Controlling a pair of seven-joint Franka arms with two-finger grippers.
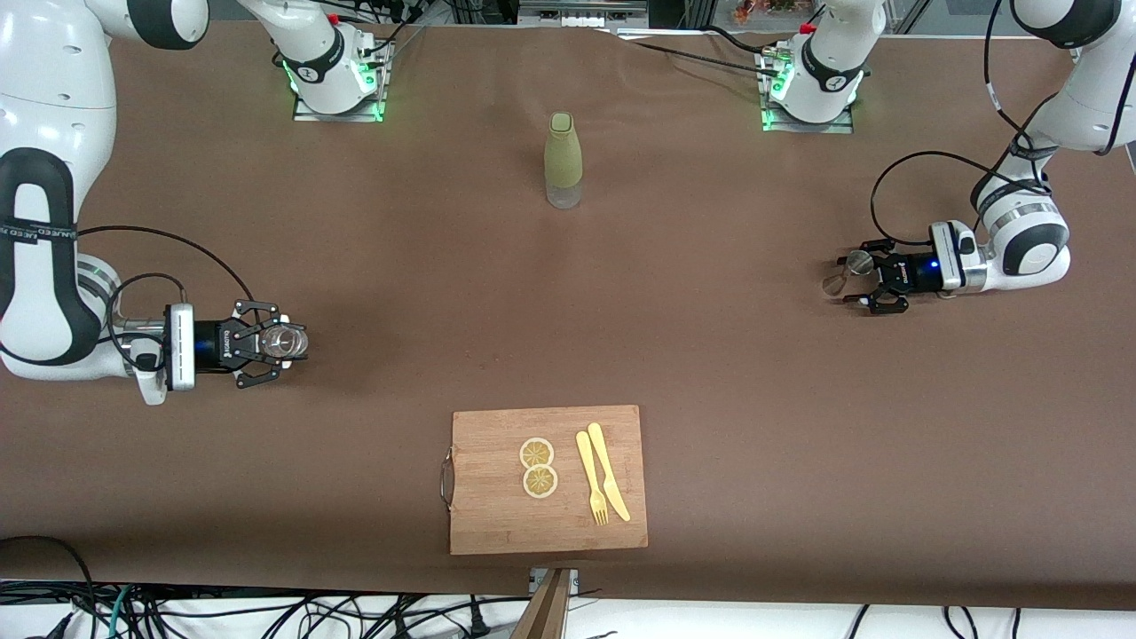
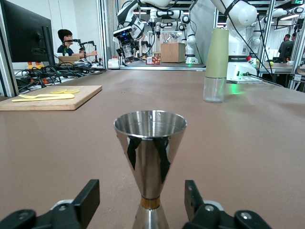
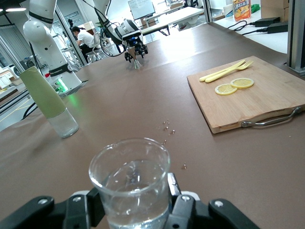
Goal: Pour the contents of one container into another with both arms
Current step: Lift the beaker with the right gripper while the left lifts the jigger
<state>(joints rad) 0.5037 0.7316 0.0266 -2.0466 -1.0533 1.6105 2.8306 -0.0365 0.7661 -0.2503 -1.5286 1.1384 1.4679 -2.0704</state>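
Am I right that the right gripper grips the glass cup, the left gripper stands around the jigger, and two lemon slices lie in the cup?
Not quite. The lemon slices lie on the cutting board, beside the fork and knife, as the front view shows. The rest holds: the right gripper grips the cup, and the left gripper stands around the jigger.

Toward the right arm's end of the table, glass cup (image 1: 286, 341) between the right gripper's (image 1: 266, 355) fingers. Toward the left arm's end, jigger (image 1: 848, 272) between the left gripper's (image 1: 874, 280) fingers. Midway, bottle (image 1: 563, 160) farther from the front camera than cutting board (image 1: 497, 497). On the board, lemon slices (image 1: 538, 467) beside knife (image 1: 608, 469) and fork (image 1: 591, 477).
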